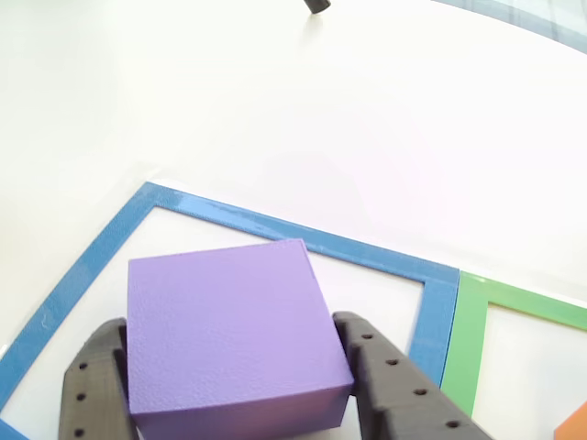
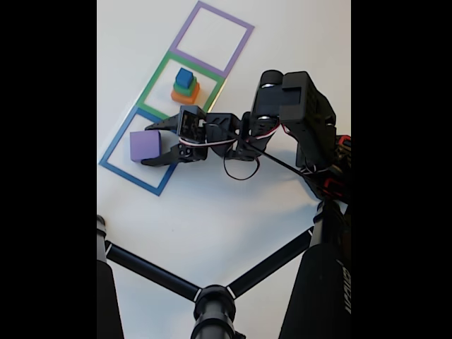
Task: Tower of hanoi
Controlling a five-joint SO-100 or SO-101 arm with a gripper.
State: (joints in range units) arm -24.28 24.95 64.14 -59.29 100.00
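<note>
The purple block (image 1: pixel 229 312) (image 2: pixel 143 145), the widest one, sits inside the flat blue square outline (image 1: pixel 275 226) (image 2: pixel 116 169). My gripper (image 1: pixel 227 328) (image 2: pixel 149 146) is shut on it, one dark finger pressed against each side. I cannot tell whether the block rests on the table or hangs just above it. In the fixed view the orange block (image 2: pixel 185 97), the green block (image 2: pixel 185 88) and the blue cube (image 2: pixel 185 76) stand stacked inside the green outline (image 2: pixel 157 79). A corner of the orange block (image 1: pixel 576 423) shows at the other view's lower right, beside the green outline (image 1: pixel 468 339).
A purple square outline (image 2: pixel 240 42) lies beyond the green one on the white table. Black tripod legs (image 2: pixel 155 272) cross the near part of the fixed view. A small black object (image 1: pixel 316 5) stands at the far edge in the other view.
</note>
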